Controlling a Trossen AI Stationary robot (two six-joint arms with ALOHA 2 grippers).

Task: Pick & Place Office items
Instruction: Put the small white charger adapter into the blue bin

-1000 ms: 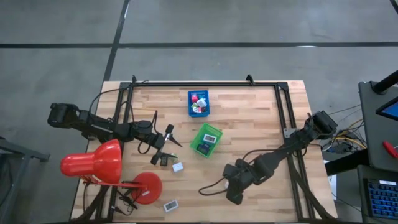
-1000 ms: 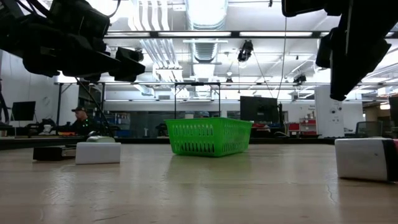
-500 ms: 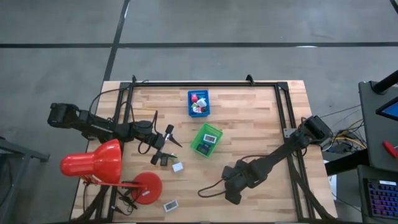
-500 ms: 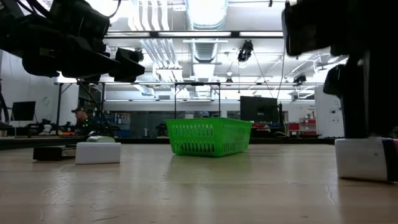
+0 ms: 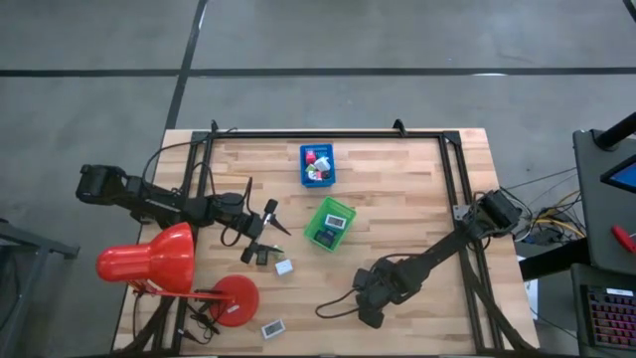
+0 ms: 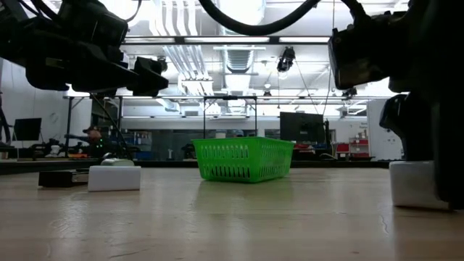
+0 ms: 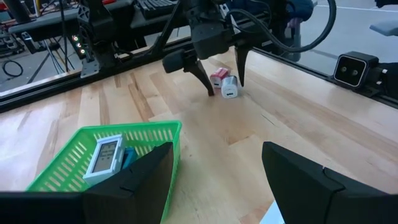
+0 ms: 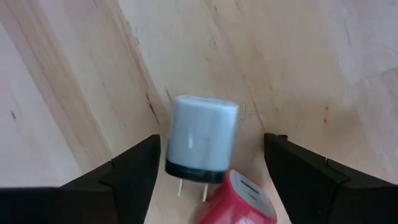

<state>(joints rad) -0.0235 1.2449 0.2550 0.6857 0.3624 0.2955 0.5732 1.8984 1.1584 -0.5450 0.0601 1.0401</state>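
Trays first: from overhead I see the blue tray (image 5: 317, 165) near the far edge of the table (image 5: 397, 199), holding a small heap of red, white and green pieces, and the green basket (image 5: 329, 223) nearer the middle with a white flat item (image 7: 104, 153) and something blue inside; my left wrist camera shows that content most clearly. Loose items lie on the wood: a white cube (image 5: 284, 267) and a dark piece (image 5: 262, 256) by my left gripper (image 5: 260, 231), and another white piece (image 5: 272, 327) near the red lamp (image 5: 164, 264).

My right gripper (image 5: 366, 310) is down at the table's near side, fingers spread wide, straddling a white plug adapter (image 8: 201, 146) with a pink-red one (image 8: 239, 200) touching it; neither finger presses on them. The overhead camera hides both adapters under the arm, while the left wrist camera shows them side by side between those fingers. My left gripper hovers with jaws wide apart, holding nothing.
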